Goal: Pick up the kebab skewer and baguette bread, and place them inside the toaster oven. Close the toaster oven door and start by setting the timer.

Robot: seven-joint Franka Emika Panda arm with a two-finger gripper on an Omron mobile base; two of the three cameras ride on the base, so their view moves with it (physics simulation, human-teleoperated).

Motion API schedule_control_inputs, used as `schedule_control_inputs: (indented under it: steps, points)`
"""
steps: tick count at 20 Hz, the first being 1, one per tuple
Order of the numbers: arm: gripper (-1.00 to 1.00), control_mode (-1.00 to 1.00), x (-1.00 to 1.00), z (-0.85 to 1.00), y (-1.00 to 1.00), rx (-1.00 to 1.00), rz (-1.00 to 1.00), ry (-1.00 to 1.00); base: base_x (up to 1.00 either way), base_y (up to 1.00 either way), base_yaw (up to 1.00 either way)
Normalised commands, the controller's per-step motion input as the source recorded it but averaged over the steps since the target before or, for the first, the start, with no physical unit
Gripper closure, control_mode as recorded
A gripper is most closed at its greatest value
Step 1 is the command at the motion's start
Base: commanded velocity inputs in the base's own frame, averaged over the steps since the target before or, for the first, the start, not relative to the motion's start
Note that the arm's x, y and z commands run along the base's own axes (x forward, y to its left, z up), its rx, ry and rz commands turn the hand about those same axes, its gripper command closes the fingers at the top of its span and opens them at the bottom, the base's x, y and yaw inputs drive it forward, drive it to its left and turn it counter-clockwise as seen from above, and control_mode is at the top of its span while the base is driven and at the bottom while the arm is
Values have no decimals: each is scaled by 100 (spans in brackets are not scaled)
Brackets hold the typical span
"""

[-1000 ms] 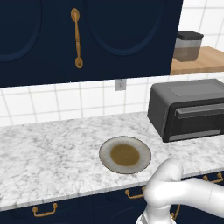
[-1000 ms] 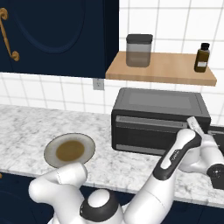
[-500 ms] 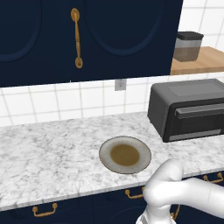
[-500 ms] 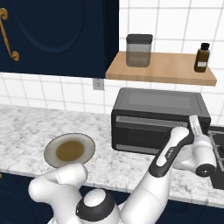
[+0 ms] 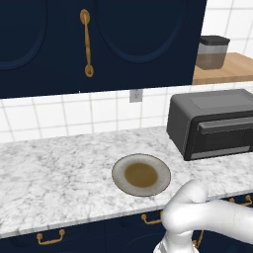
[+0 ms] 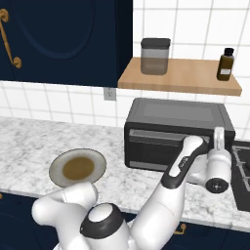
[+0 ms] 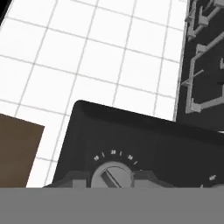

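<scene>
The dark grey toaster oven (image 6: 171,117) stands on the counter with its door (image 6: 163,146) closed. It also appears at the right in the left base view (image 5: 212,123). My gripper (image 6: 219,137) is pressed against the right end of the oven's front. In the hand view the gripper (image 7: 112,178) is shut on the round grey timer knob (image 7: 113,173), one dark fingertip on each side of it. The kebab skewer and the baguette bread are hidden from view.
A round brown-centred plate (image 5: 141,174) (image 6: 77,167) lies bare on the marble counter, left of the oven. A wooden shelf (image 6: 180,78) above the oven holds a canister (image 6: 155,56) and a small bottle (image 6: 225,64). A black stove (image 6: 242,171) lies right of the oven.
My wrist has shifted slightly left and up while the hand stays at the oven's right end. The fingers have closed the last bit onto the knob.
</scene>
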Motion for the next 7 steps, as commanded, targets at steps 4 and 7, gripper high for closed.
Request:
schedule_control_inputs:
  steps: [4, 7]
  points:
    - [100, -100, 0, 0, -1, 19, -14, 0, 0, 0, 0]
    - [100, -100, 0, 0, 0, 18, -13, 0, 0, 0, 0]
